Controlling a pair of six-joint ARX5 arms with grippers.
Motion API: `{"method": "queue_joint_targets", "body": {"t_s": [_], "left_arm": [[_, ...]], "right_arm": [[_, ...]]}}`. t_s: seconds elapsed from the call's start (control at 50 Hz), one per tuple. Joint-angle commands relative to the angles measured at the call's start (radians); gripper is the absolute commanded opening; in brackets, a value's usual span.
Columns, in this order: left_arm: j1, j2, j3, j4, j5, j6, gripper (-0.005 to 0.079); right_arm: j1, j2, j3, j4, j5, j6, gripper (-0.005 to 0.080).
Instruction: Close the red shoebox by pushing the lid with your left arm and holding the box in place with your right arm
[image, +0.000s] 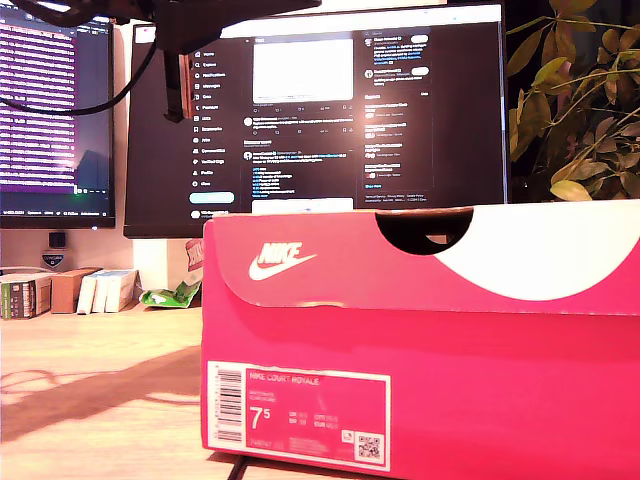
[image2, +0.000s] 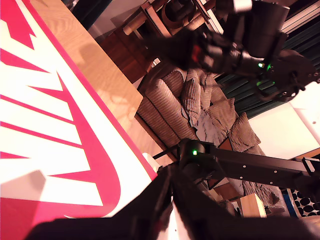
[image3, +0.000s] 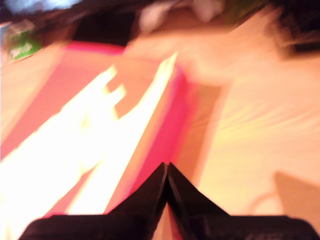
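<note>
The red Nike shoebox (image: 420, 380) fills the exterior view's lower right, and its lid (image: 400, 270) lies down over the front wall. In the first wrist view my first gripper (image2: 171, 172) is shut on nothing, with its tips over the edge of the red-and-white lid top (image2: 50, 125). The second wrist view is blurred. It shows my second gripper (image3: 166, 167) shut and empty, just above the box's red side edge (image3: 175, 100). A dark arm (image: 180, 30) hangs above the exterior view's top left; I cannot tell which arm it is.
The box stands on a wooden table (image: 90, 380). Two monitors (image: 330, 110) rise behind it, with a plant (image: 580, 100) at the exterior view's right. Small boxes (image: 60, 290) and a green packet (image: 170, 295) lie at the back left. Beyond the table are another arm (image2: 240, 45) and a couch (image2: 200, 110).
</note>
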Motion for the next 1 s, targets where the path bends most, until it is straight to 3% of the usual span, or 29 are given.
{"method": "queue_joint_targets", "body": {"t_s": [0.0, 0.58, 0.82, 0.98], "left_arm": [[0.008, 0.002, 0.0, 0.006, 0.0, 0.019, -0.0019], [0.041, 0.002, 0.0, 0.008, 0.0, 0.032, -0.0019], [0.057, 0.002, 0.0, 0.006, 0.0, 0.051, -0.0019], [0.065, -0.001, 0.0, 0.005, -0.014, 0.089, -0.0019]], "right_arm": [[0.032, 0.003, 0.004, 0.001, -0.007, -0.004, -0.0012], [0.299, 0.208, 0.004, -0.008, 0.004, 0.029, -0.0012], [0.362, 0.295, 0.004, -0.02, 0.067, 0.01, -0.0012], [0.378, 0.285, 0.004, 0.044, 0.08, -0.016, -0.0012]]}}
